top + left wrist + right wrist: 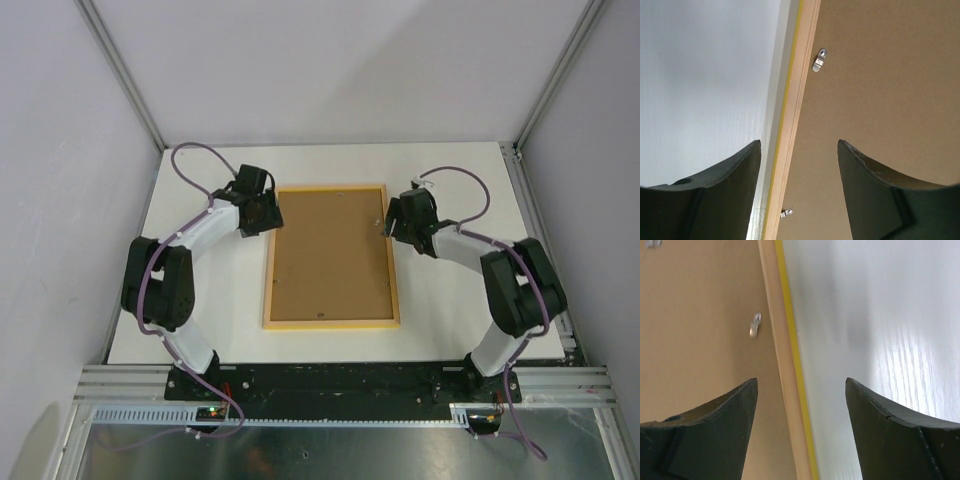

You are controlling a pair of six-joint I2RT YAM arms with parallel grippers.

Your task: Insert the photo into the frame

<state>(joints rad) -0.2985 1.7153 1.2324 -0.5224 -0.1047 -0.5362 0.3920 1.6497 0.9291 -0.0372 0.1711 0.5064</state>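
Note:
The frame (332, 321) lies face down on the white table, pale wood back up, with a brown backing board (330, 255) inside it. The photo is hidden. My left gripper (272, 213) is open over the frame's left rail near the far corner; in the left wrist view its jaws straddle the rail (795, 110), with the yellow front edge showing at the side. My right gripper (388, 222) is open over the right rail; its jaws straddle that rail (782, 365). Both grippers are empty.
Small metal turn clips sit on the backing board near the rails (818, 60) (786, 213) (755, 325). White enclosure walls stand at the left, right and back. The arm bases are at the table's near edge.

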